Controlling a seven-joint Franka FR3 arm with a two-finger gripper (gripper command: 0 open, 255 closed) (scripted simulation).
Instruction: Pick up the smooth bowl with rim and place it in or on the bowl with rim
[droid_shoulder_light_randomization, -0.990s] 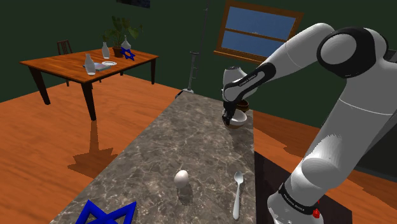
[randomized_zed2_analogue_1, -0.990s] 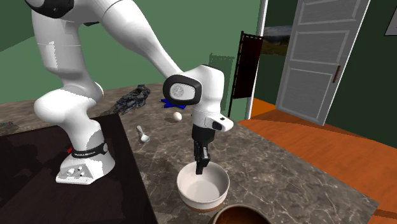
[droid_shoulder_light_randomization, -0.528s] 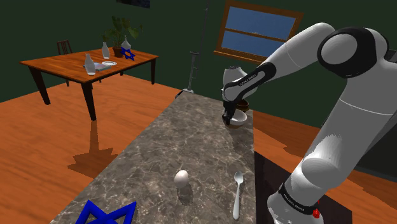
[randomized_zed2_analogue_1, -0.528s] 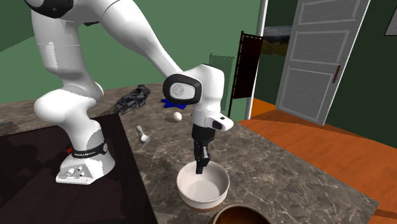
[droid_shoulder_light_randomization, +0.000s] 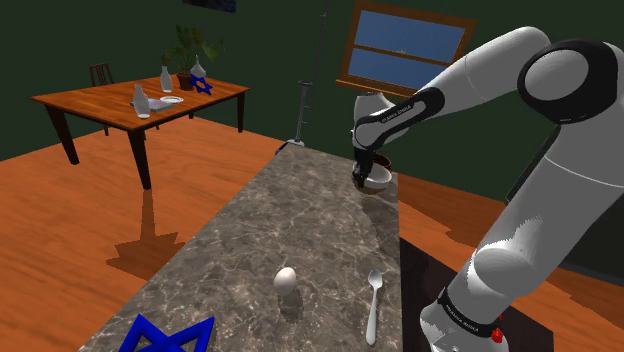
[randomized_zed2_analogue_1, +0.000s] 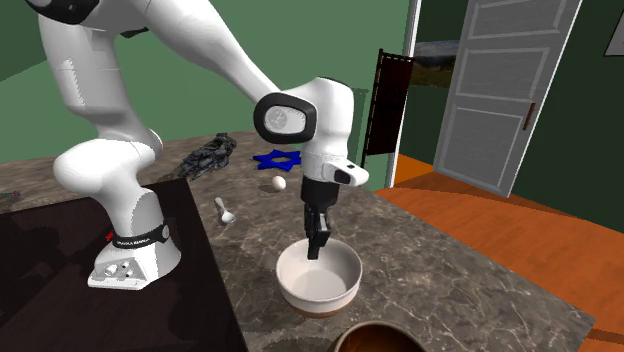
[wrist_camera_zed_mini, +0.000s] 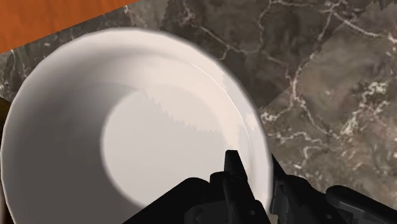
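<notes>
Pincer (randomized_zed2_analogue_1: 316, 247) clasps white bowl (randomized_zed2_analogue_1: 330, 287) by rim, brown bowl (randomized_zed2_analogue_1: 386, 340) just beside.

The shoulder view looks from beside the stand (droid_shoulder_light_randomization: 413, 290), down along the marble surface (droid_shoulder_light_randomization: 290, 215) toward a window wall. The second exterior view sits near the surface's opposite end, facing back at the arm. The wrist view looks down from the end effector (wrist_camera_zed_mini: 253, 164), close over the white bowl (wrist_camera_zed_mini: 95, 140). All three share that bowl and the marble around it.
</notes>
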